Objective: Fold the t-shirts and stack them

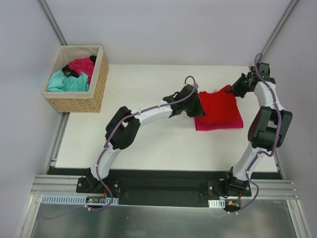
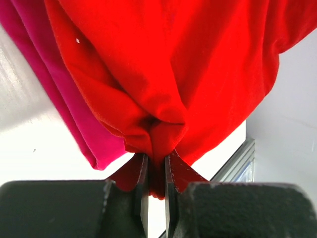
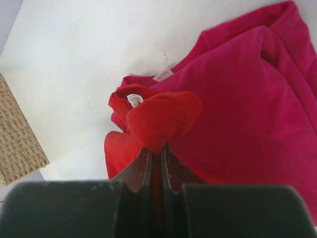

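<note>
- Right of centre in the overhead view, the red t-shirt (image 1: 218, 105) lies on the crimson t-shirt (image 1: 220, 125); I'd say the stack is begun.
- The left gripper (image 2: 156, 166) is pinched tight on a red fold at the shirt's left edge. The right gripper (image 3: 157, 154) is clamped on a bunched, tagged end at upper right, probably to square it.
- The other t-shirts (image 1: 74, 74) wait in the basket (image 1: 99, 87), upper left.

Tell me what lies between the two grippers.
The red t-shirt, pinched by the left gripper and right gripper, atop the crimson t-shirt; top view.
</note>
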`<state>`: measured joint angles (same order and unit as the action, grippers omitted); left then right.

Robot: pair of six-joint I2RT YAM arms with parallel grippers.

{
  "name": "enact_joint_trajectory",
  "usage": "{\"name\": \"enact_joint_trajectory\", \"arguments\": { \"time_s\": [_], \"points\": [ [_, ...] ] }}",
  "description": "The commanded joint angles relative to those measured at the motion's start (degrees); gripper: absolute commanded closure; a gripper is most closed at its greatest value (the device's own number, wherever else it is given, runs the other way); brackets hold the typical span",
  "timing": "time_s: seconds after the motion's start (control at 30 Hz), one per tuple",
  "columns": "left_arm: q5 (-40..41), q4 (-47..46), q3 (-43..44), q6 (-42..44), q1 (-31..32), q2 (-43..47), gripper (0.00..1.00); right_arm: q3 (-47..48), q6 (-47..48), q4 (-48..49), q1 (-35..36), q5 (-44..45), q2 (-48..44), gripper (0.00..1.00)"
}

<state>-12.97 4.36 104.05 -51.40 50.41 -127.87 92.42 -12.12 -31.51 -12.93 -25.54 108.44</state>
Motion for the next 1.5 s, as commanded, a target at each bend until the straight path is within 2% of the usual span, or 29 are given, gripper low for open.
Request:
{"name": "enact_joint_trajectory", "arguments": {
  "time_s": [0.0, 0.13, 0.2, 0.23, 0.27, 0.3, 0.33, 0.37, 0.4, 0.43, 0.67, 0.83, 1.03, 1.2, 1.3, 1.37, 1.47],
  "points": [
    [-1.7, 1.7, -0.3, 1.0, 0.5, -0.8, 1.00, -1.0, -0.4, 5.0, -0.2, 3.9, -0.2, 0.97],
    [-0.5, 1.6, -1.0, 1.1, 0.5, -1.9, 1.00, -1.4, -0.5, 5.0, -0.2, 4.7, 1.2, 0.92],
    [-0.6, 1.5, -1.0, 1.0, 0.4, -2.3, 1.00, -1.4, -0.7, 5.1, -0.2, 5.0, 1.6, 0.87],
    [-0.7, 1.4, -0.8, 1.0, 0.5, -3.0, 1.00, -1.5, -0.7, 5.0, -0.2, 5.1, 1.9, 0.77],
    [-1.4, 1.2, -0.5, 0.9, 0.5, -3.3, 0.95, -1.4, -0.7, 5.1, -0.2, 5.3, 2.1, 0.68],
    [-2.0, 0.9, -0.4, 1.0, 0.5, -4.0, 0.63, -1.5, -0.7, 5.2, -0.2, 5.6, 2.1, 0.56],
    [-2.4, 0.6, -0.3, 0.8, 0.5, -4.4, 0.43, -1.5, -0.7, 5.2, -0.2, 5.9, 2.3, 0.32],
    [-3.5, 0.3, 0.1, 0.6, 0.5, -4.7, 0.01, -1.5, -0.8, 5.2, -0.2, 6.1, 2.2, 0.17],
    [-4.0, 0.0, 0.2, 0.5, 0.5, -5.4, 0.01, -1.5, -0.6, 5.2, -0.1, 6.6, 2.0, 0.05],
    [-4.6, -0.6, 0.4, 0.5, 0.5, -5.6, 0.01, -1.6, -0.5, 5.2, 0.0, 7.0, 1.7, 0.03],
    [-4.4, -1.6, -2.3, 2.1, 0.3, -2.5, 0.01, -3.3, 1.0, 6.5, 1.0, 11.1, -5.2, 0.03],
    [-4.3, -1.6, -8.8, 4.0, -0.3, 6.7, 0.01, -1.4, 4.9, 3.5, 5.6, 16.9, -13.4, 0.03],
    [-0.5, 0.6, -19.1, 6.9, -0.6, 20.2, 0.01, -3.8, 4.6, 3.2, 12.2, 15.7, -21.5, 0.04],
    [0.1, 3.5, -25.7, 7.8, -5.0, 28.9, 0.01, -10.1, 2.5, 5.7, 16.9, 15.3, -22.5, 0.04],
    [0.8, 6.7, -29.4, 12.0, -8.7, 33.2, 0.01, -14.4, 3.2, 7.8, 19.8, 14.0, -21.8, 0.04],
    [2.9, 11.3, -31.4, 14.4, -10.6, 36.6, 0.01, -16.4, 4.4, 8.6, 22.7, 15.2, -21.7, 0.04],
    [10.3, 16.6, -33.9, 18.9, -12.7, 41.7, 0.01, -19.0, 5.3, 9.7, 29.6, 19.7, -21.9, 0.03]
  ]
}}
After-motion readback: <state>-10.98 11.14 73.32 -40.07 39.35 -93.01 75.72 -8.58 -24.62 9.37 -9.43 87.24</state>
